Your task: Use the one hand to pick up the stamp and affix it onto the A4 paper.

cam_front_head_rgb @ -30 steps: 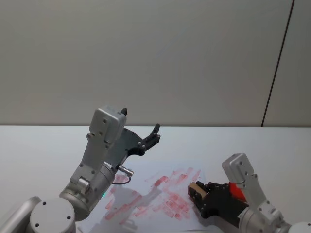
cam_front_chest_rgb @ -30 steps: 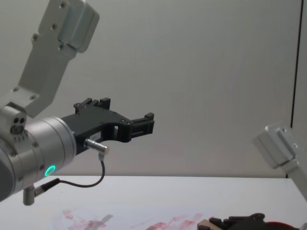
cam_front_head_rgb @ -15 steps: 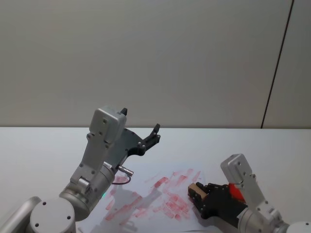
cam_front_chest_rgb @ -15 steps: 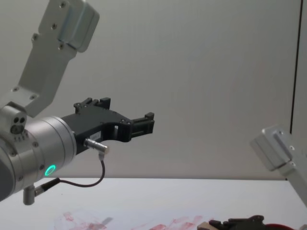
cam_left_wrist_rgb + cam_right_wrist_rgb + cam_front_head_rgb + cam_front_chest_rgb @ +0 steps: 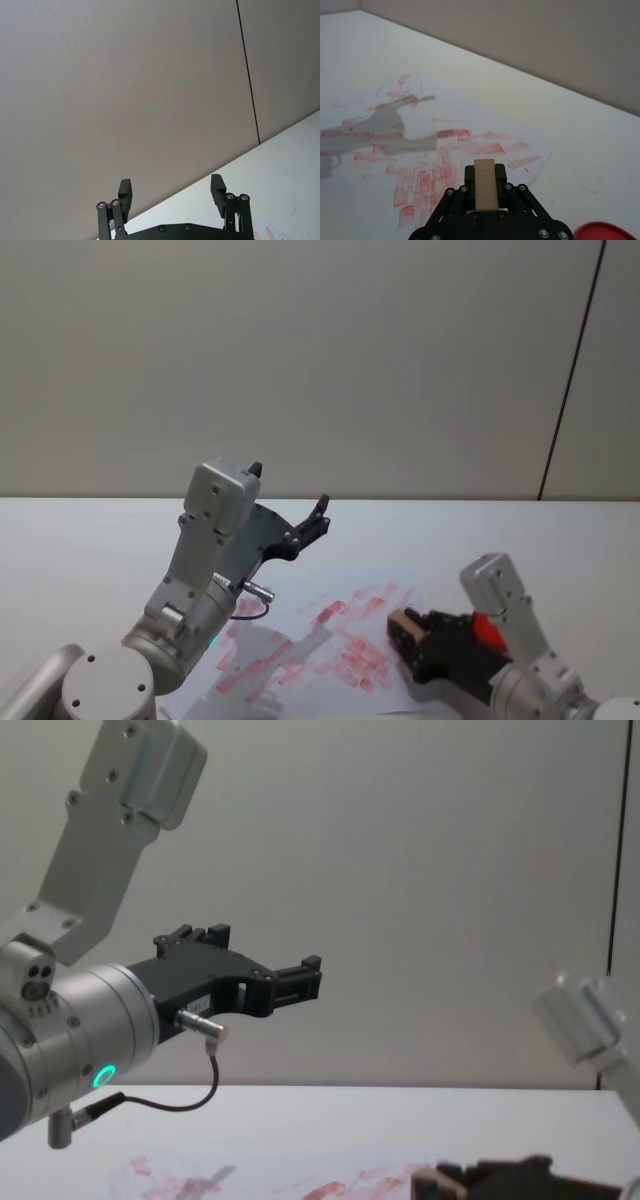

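A: R gripper (image 5: 485,176), status?

B: Clamped on the stamp (image 5: 485,192), one finger each side, tan block poking out past the tips. Firm hold by the look of it.

A: Change vs half a sec ago?

B: Sits higher in chest view now, and has shifted a bit up in head view. Reads as coming up off the sheet. Can't confirm the gap under the block.

A: Where's the block rel. to the A4 paper (image 5: 470,130)?

B: Over its right part, above the dense red marks, near the right edge. Red disc (image 5: 605,232) further right, off the sheet, apart from it.

A: Meaning for the task?

B: My guess: a press just done, lift under way. Can't pick a fresh mark out from the old smears, so print unverified.

A: L gripper (image 5: 171,186)?

B: Same spot as before, up in the air over the table (image 5: 90,540), fingers spread, nothing in them. Idle.
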Controlling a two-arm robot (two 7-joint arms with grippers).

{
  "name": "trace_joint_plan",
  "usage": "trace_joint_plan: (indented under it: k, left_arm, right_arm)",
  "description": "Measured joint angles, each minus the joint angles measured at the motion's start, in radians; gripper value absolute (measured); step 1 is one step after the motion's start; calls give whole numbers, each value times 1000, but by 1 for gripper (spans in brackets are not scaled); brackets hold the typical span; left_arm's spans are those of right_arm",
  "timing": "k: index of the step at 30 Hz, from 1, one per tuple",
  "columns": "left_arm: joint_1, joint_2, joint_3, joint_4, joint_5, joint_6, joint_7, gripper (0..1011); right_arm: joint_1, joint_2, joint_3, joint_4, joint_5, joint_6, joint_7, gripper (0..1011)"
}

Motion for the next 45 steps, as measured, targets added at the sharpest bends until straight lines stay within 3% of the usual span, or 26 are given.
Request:
trace_joint_plan:
  k: [15,28,45]
  left_arm:
    - [0,0,0,0,0,0,0,1002]
    - [0,0,0,0,0,0,0,1002]
    - [0,0,0,0,0,0,0,1002]
  right_arm:
    - [-4,14,30,-112,73,-74,-69,216]
    - [-31,57,67,-153,102,-50,-116,216]
    - [-66,101,97,-132,115,-15,-148,216]
